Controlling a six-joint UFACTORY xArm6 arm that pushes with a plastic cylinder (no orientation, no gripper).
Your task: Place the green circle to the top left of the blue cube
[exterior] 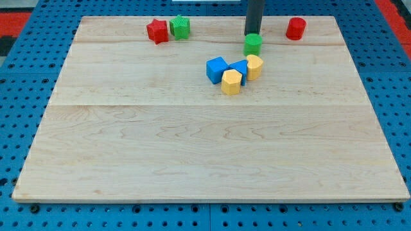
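Observation:
The green circle (253, 44) sits near the view's top, right of centre. My tip (252, 33) is just above it, touching or nearly touching its top edge. The blue cube (217, 69) lies below and to the left of the green circle. A second blue block (239, 67) is pressed against the cube's right side. A yellow block (232, 82) sits at the cluster's bottom and another yellow block (254, 66) at its right, just under the green circle.
A red star-like block (157, 31) and a green star-like block (180, 27) sit together at the view's top left. A red cylinder (295, 28) is at the top right. The wooden board (205, 160) rests on a blue pegboard.

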